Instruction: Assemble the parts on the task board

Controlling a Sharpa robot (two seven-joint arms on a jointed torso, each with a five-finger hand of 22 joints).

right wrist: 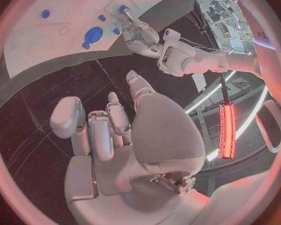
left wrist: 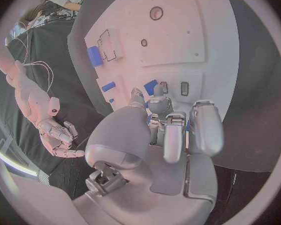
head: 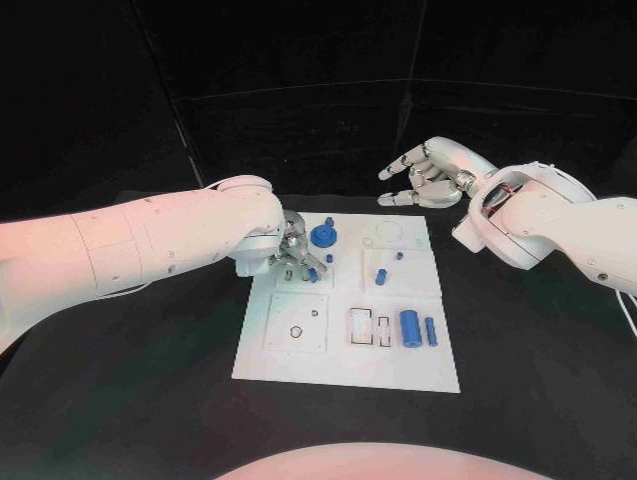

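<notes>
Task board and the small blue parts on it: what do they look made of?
Task board: apparently rigid white plastic or painted sheet, matte; flat, with cleanly cut recesses and no glare. Blue parts, such as the cylinder lying near the board's right side: likely moulded or printed plastic, with uniform saturated colour and a dull sheen. Neither can be confirmed by sight.

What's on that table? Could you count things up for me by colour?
White task board: 1
Silver: 2, the left robot hand and the right robot hand
Blue parts: at least 7, some partly hidden by the left fingers
Total: at least 10
</notes>
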